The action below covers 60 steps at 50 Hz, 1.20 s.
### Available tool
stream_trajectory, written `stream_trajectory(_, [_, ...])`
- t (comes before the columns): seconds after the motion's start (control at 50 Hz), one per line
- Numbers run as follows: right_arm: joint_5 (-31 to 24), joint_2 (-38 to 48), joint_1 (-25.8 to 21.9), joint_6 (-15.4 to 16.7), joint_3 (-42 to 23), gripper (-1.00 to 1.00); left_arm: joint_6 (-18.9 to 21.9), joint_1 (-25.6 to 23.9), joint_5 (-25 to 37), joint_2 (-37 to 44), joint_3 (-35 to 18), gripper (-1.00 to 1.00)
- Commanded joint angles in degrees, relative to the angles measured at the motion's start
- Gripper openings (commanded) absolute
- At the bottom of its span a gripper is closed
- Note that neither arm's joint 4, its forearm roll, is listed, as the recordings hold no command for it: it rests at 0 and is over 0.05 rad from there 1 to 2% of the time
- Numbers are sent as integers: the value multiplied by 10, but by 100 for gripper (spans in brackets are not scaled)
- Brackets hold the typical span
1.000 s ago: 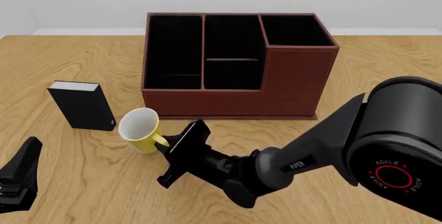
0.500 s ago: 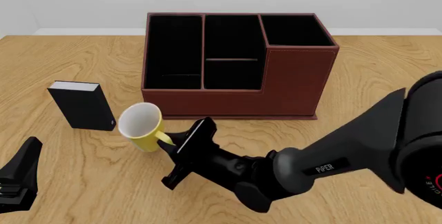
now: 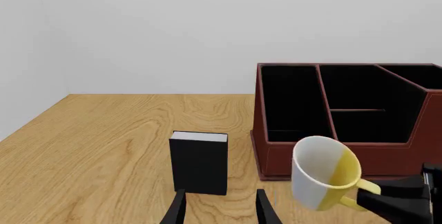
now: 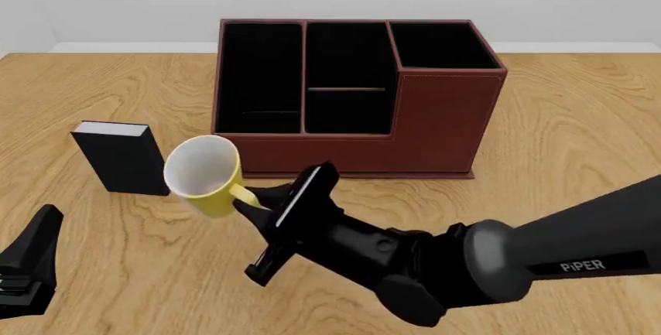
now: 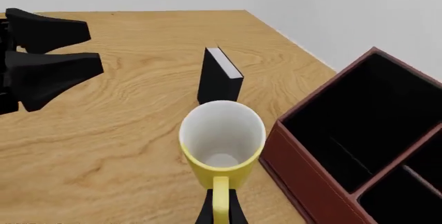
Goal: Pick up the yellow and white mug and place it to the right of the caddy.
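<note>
The yellow and white mug hangs just above the table in front of the caddy's left end, tipped so its white inside faces the camera. My right gripper is shut on its yellow handle; in the right wrist view the fingertips pinch the handle below the mug. The reddish-brown caddy stands at the table's middle back, with its black compartments open upward. My left gripper is open near the front left corner, holding nothing. Its wrist view shows the mug and the caddy.
A small black book-like box stands upright left of the mug, also seen as the black box ahead of my left gripper. Bare wooden table lies to the right of the caddy. A white wall rises behind the table.
The mug has risen off the table and shifted slightly left and up, held by its handle. My right arm has risen, lifting the mug. The left gripper has not moved.
</note>
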<state>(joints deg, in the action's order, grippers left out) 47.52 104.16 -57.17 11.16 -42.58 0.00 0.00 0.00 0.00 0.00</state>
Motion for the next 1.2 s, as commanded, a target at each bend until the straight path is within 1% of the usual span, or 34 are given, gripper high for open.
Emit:
stream_trajectory(0.02, [-14, -53, -7, 7, 18, -100, 0, 0, 0, 0, 0, 100])
stream_trajectory(0.32, [-37, -122, -1, 12, 44, -100, 0, 0, 0, 0, 0, 100])
stream_trajectory(0.46, [-52, -165, 7, 21, 58, -100, 0, 0, 0, 0, 0, 100])
stream_trajectory(0.5, [-59, -172, 8, 20, 57, -100, 0, 0, 0, 0, 0, 100])
stream_trajectory(0.52, [-86, -187, 11, -2, 50, -100, 0, 0, 0, 0, 0, 100])
stream_trajectory(0.56, [-80, -200, 14, 15, 59, -100, 0, 0, 0, 0, 0, 100])
stream_trajectory(0.58, [-80, -200, 14, 15, 59, -100, 0, 0, 0, 0, 0, 100])
stream_trajectory(0.6, [-92, -210, 15, 9, 58, -100, 0, 0, 0, 0, 0, 100])
stream_trajectory(0.66, [-93, -228, 11, 29, 65, -100, 0, 0, 0, 0, 0, 100])
stream_trajectory(0.68, [-96, -236, 12, 30, 67, -100, 0, 0, 0, 0, 0, 100])
stream_trajectory(0.76, [-105, -256, 26, 26, 74, -100, 0, 0, 0, 0, 0, 100])
stream_trajectory(1.0, [-133, -317, 49, 38, 90, -100, 0, 0, 0, 0, 0, 100])
stream_trajectory(1.12, [-138, -335, 63, 43, 98, -100, 0, 0, 0, 0, 0, 100])
stream_trajectory(1.2, [-147, -351, 74, 42, 104, -100, 0, 0, 0, 0, 0, 100])
